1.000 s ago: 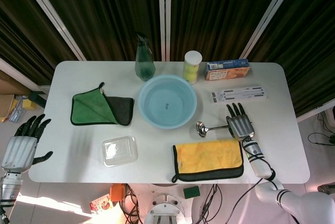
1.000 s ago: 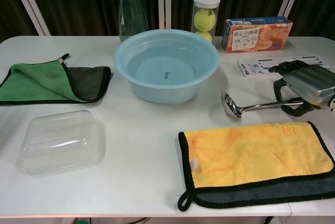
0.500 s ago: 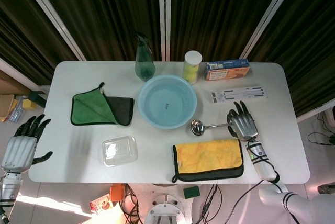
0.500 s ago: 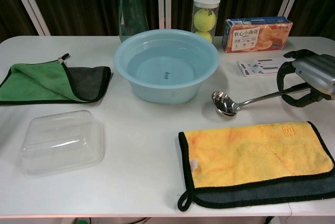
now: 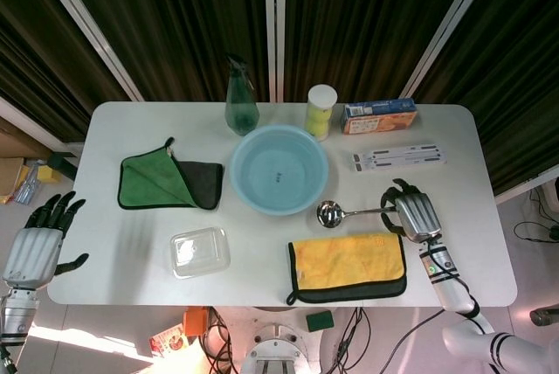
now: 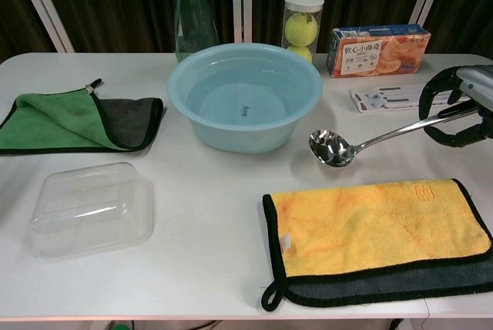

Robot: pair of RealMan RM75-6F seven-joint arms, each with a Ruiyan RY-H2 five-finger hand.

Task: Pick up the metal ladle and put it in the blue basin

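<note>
Steel ladle (image 6: 362, 145) clamped by its handle in the right hand (image 5: 414, 213); bowl hanging low.
Lift it clear, then swing toward ten o'clock over the basin (image 6: 245, 92); left hand (image 5: 37, 243) idle, fingers apart.

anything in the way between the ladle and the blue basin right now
Nothing visible. The right robot hand holds the shiny metal ladle by its handle, bowl end pointing toward the round light-blue plastic basin. Only bare white table lies between them. The yellow cloth sits nearer the camera, off that path.
</note>
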